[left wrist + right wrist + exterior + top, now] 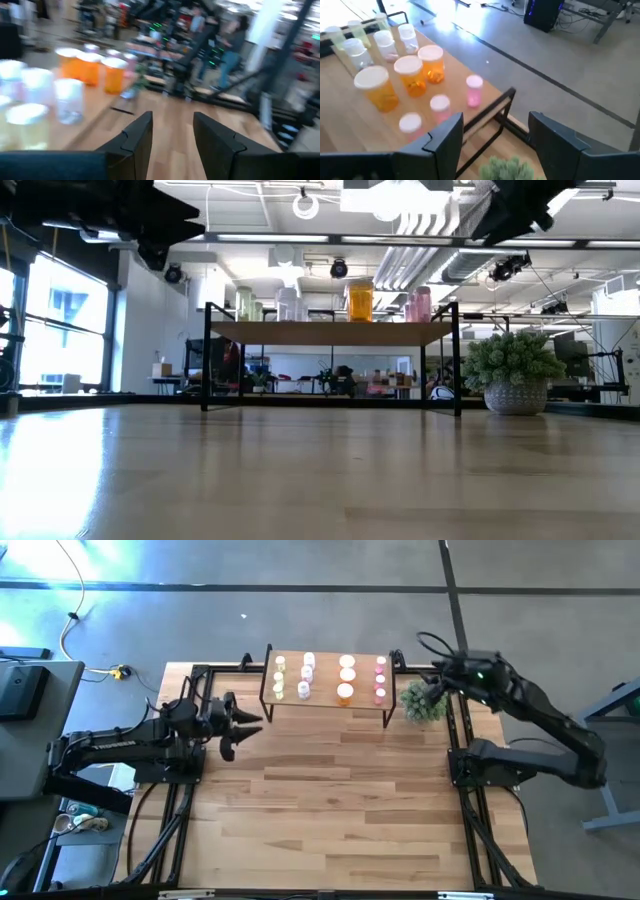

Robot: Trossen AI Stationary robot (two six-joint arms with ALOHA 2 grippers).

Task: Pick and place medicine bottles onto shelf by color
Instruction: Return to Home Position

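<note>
The medicine bottles stand upright on their bases on the shelf (325, 700), grouped by color: yellow-green (279, 677), white (306, 675), orange (346, 678) and pink (381, 678). In the low view they show as a row (359, 300) on the shelf's wooden top (330, 332). My left gripper (248, 730) hovers off the shelf's left end, level and open, with nothing between its fingers (172, 140). My right gripper (438, 680) hangs raised beyond the shelf's right end, above the plant, tipped downward, open and holding nothing (495, 137).
A green spiky plant in a white pot (424, 700) stands just right of the shelf, under my right gripper (515, 370). Black frame rails (190, 770) run along both table sides. The wooden tabletop (330, 810) stretches in front of the shelf.
</note>
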